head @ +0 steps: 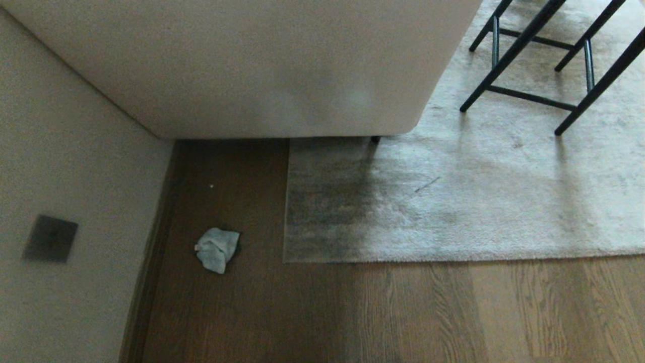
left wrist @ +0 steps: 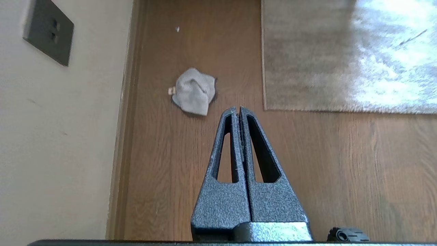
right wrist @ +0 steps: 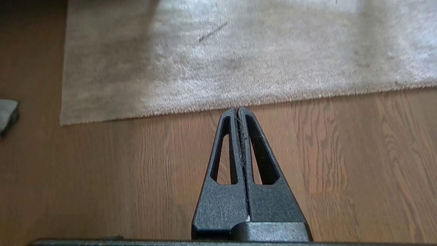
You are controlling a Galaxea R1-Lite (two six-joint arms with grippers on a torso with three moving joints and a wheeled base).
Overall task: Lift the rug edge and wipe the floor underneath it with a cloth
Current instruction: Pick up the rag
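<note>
Both claws hang empty above the floor, so neither the wiping nor the lifting appears to have begun: the left claw (left wrist: 238,108) has its two fingers pressed flat together with nothing between them, and the right claw (right wrist: 237,109) is closed the same way, a few stray fibres caught along its seam. Neither arm shows in the head view, which suggests they are tucked back while the robot lines itself up. Beneath them runs the floor (head: 413,312), brown wood-grain planks. Just beyond the left claw the cloth (left wrist: 194,90) lies crumpled on the bare boards, between the wall (head: 75,166) and the rug, apart from both; lying loose on that side, it seems best suited to the left arm. Ahead of the right claw the rug edge (right wrist: 290,97) lies flat on the planks, its corner near the cloth, so the right arm is probably meant to lift it. Farther off, a pale sofa (head: 252,65) stands partly on the rug, and black chair legs (head: 524,55) rest on its pile.
</note>
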